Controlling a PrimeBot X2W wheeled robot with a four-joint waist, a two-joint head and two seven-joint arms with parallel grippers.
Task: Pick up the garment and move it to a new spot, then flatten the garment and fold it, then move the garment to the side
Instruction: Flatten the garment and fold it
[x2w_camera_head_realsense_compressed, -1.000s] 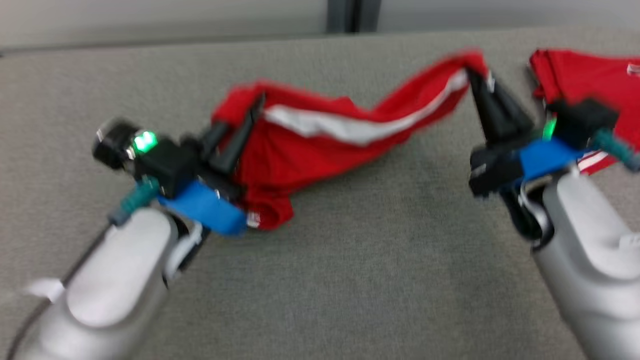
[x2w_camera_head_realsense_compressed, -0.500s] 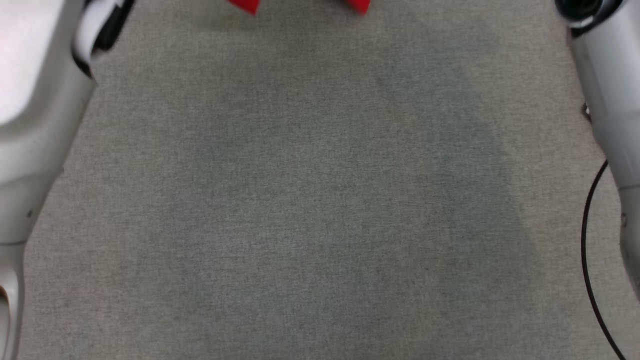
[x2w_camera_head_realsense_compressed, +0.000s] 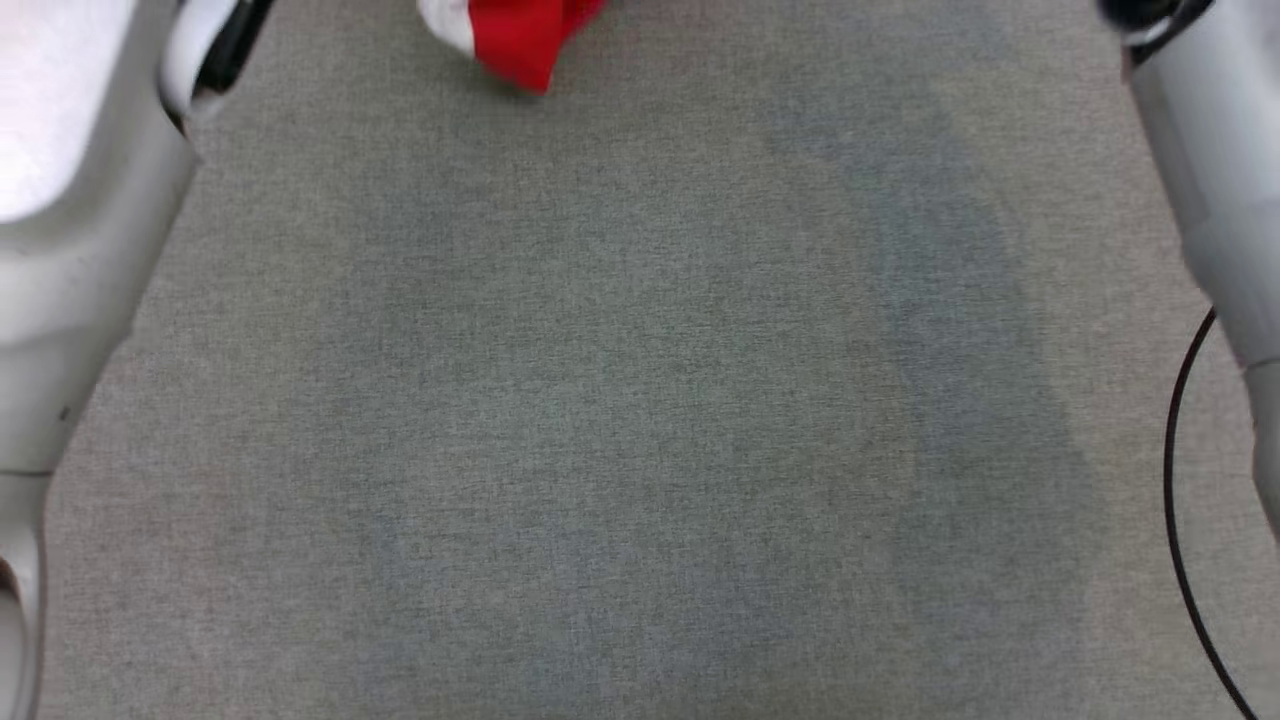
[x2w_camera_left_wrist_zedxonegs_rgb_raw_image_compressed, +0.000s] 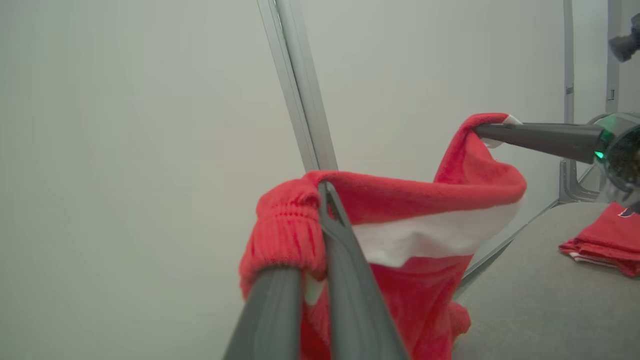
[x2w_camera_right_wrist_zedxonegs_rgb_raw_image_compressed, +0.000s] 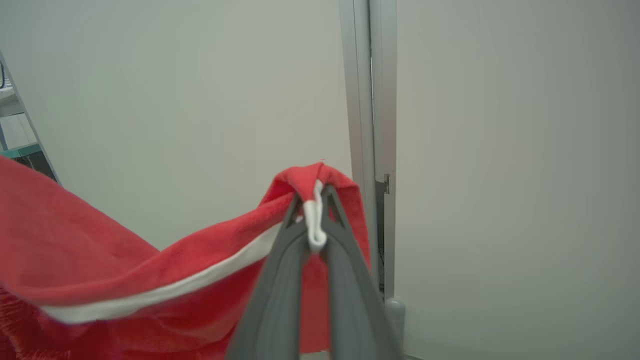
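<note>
The garment (x2w_camera_left_wrist_zedxonegs_rgb_raw_image_compressed: 415, 200) is red fleece with a white stripe, and it hangs stretched between my two grippers above the grey table (x2w_camera_head_realsense_compressed: 640, 400). In the left wrist view my left gripper (x2w_camera_left_wrist_zedxonegs_rgb_raw_image_compressed: 320, 210) is shut on its ribbed red edge. Across from it, my right gripper (x2w_camera_left_wrist_zedxonegs_rgb_raw_image_compressed: 480, 131) pinches the opposite corner. The right wrist view shows the right gripper (x2w_camera_right_wrist_zedxonegs_rgb_raw_image_compressed: 315, 200) shut on a fold of red and white cloth, with the garment (x2w_camera_right_wrist_zedxonegs_rgb_raw_image_compressed: 150, 270) sagging away to the left. In the head view the garment's lowest fold (x2w_camera_head_realsense_compressed: 515, 40) dangles at the top edge.
A second red garment (x2w_camera_left_wrist_zedxonegs_rgb_raw_image_compressed: 605, 245) lies folded on the table to the right. My pale left forearm (x2w_camera_head_realsense_compressed: 80, 200) and right forearm (x2w_camera_head_realsense_compressed: 1200, 150) flank the grey surface. A black cable (x2w_camera_head_realsense_compressed: 1175, 500) loops at the right edge. A plain wall with a metal post (x2w_camera_right_wrist_zedxonegs_rgb_raw_image_compressed: 367, 125) stands behind.
The head camera has tilted down from the grippers to the table surface. Since half a second ago the garment's hanging fold shows lower at the top edge. Both grips hold.
</note>
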